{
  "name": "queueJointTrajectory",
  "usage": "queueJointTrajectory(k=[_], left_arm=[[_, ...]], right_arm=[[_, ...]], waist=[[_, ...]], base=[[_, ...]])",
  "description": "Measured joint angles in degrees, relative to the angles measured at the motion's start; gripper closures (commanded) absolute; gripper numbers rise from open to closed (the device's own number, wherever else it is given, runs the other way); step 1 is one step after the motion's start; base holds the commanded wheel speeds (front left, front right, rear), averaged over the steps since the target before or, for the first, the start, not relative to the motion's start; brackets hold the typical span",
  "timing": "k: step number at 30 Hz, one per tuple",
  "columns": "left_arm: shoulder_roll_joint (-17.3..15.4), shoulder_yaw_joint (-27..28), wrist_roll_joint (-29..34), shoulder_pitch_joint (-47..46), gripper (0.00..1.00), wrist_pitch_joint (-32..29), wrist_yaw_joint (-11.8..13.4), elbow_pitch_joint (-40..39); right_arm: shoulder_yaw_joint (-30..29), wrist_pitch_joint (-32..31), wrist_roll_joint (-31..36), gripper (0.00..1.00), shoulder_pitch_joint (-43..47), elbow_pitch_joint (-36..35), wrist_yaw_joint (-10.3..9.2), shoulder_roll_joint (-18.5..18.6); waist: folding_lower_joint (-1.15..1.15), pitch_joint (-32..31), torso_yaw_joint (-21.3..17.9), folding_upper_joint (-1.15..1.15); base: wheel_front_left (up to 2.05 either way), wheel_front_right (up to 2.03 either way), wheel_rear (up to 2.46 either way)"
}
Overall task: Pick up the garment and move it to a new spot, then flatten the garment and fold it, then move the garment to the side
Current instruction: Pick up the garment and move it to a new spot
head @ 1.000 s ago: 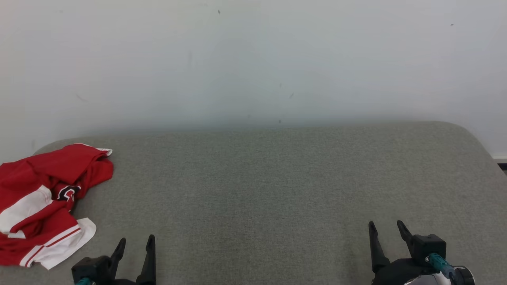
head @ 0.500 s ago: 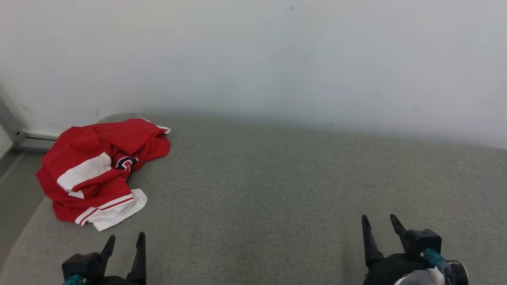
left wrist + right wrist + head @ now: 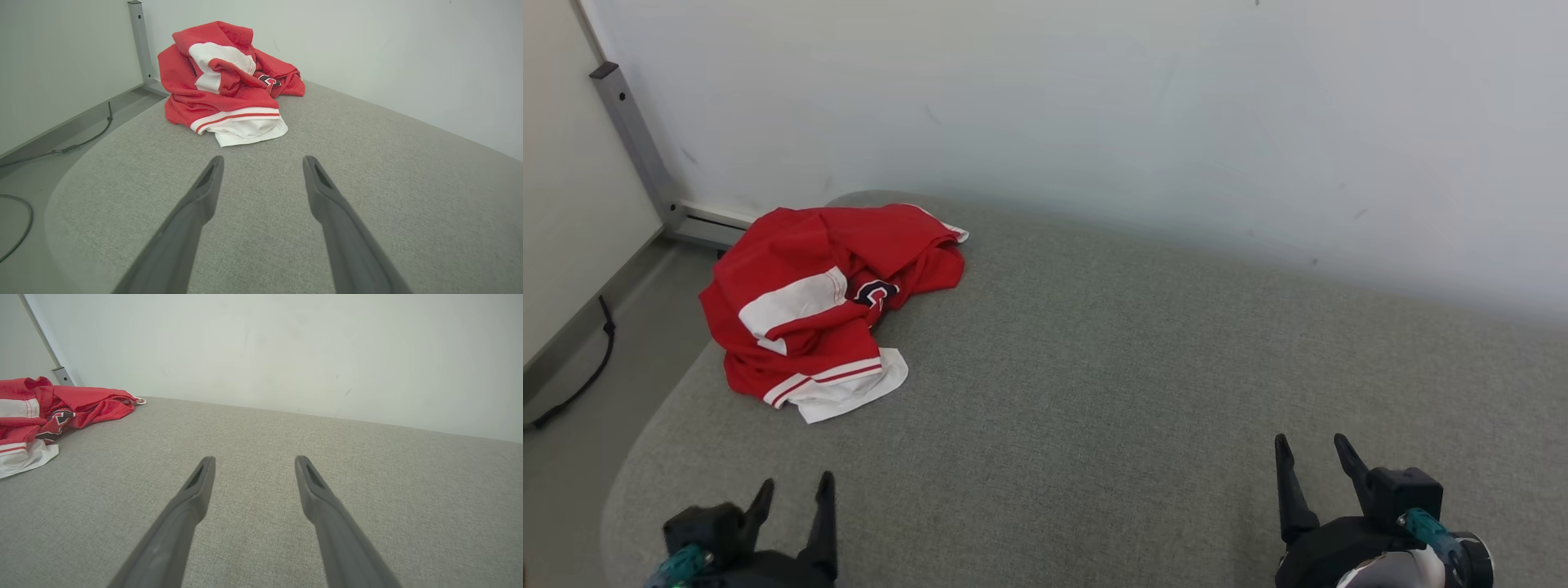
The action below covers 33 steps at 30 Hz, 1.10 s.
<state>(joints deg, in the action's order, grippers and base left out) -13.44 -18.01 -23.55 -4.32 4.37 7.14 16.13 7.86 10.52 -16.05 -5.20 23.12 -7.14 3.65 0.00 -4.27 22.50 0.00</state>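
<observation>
The red-and-white garment [image 3: 825, 310] lies crumpled at the far left corner of the grey cushioned surface [image 3: 1094, 392], well apart from the left tool [image 3: 796, 482] and right tool [image 3: 1311, 443], both empty with fingers spread, seemingly readied to reach for it.

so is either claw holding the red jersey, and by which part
Nothing is held. The left claw and right claw are open and empty; the red jersey lies crumpled, apart from both.
</observation>
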Motion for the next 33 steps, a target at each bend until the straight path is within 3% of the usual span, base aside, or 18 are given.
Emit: queueJointTrajectory(k=[6, 11, 21, 33], left_arm=[[3.3, -1.4, -1.8, -7.9, 0.00, -5.5, -0.1, 3.1], [3.4, 0.2, -2.9, -14.3, 0.00, -10.1, -0.1, 6.2], [0.5, 2.9, -2.9, -28.1, 0.00, -17.4, -0.1, 12.9], [-3.2, 6.8, -1.5, -35.5, 0.00, -22.2, 0.0, 19.1]], right_arm=[[-2.5, 0.0, 0.1, 0.00, 2.4, -3.5, 0.00, 0.2], [-2.1, -1.6, 2.2, 0.00, 4.4, -8.7, 0.00, 1.4], [-0.7, -6.1, 6.5, 0.00, 4.2, -20.2, 0.00, 6.1], [-0.6, -12.3, 7.9, 0.00, 0.6, -30.3, 0.01, 9.3]], waist=[[0.00, 1.0, 1.9, 0.00], [0.00, 3.0, 3.1, 0.00], [0.00, 10.1, 2.7, 0.00], [0.01, 19.5, -1.4, 0.01]], base=[[0.00, 0.00, 0.00], [0.00, 0.00, 0.00], [0.00, 0.00, 0.00], [0.00, 0.00, 0.00]])
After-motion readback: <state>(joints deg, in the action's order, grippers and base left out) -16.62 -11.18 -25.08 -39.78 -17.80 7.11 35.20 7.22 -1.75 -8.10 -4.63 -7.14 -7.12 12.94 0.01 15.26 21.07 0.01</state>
